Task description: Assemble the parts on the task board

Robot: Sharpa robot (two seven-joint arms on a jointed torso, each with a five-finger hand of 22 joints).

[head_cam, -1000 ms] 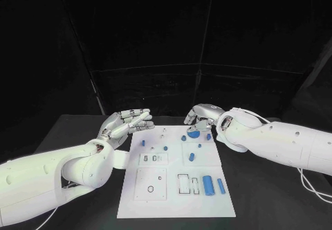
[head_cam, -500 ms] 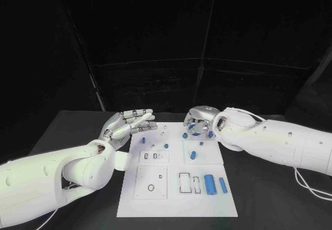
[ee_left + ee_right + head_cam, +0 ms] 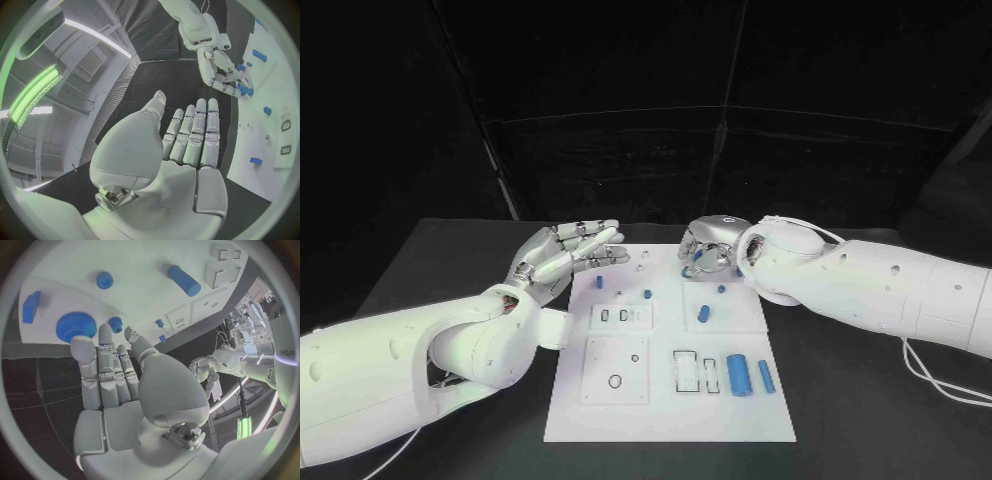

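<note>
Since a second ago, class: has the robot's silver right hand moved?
Yes: against the white task board, the right hand has come nearer, over its far edge.

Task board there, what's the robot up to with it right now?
The robot is assembling small blue parts on the white task board. Its right hand reaches over the board's far end, fingers beside a blue gear; no grip on it is visible. The left hand hovers open at the board's far left corner, holding nothing. Two blue cylinders lie near the board's right edge.
</note>
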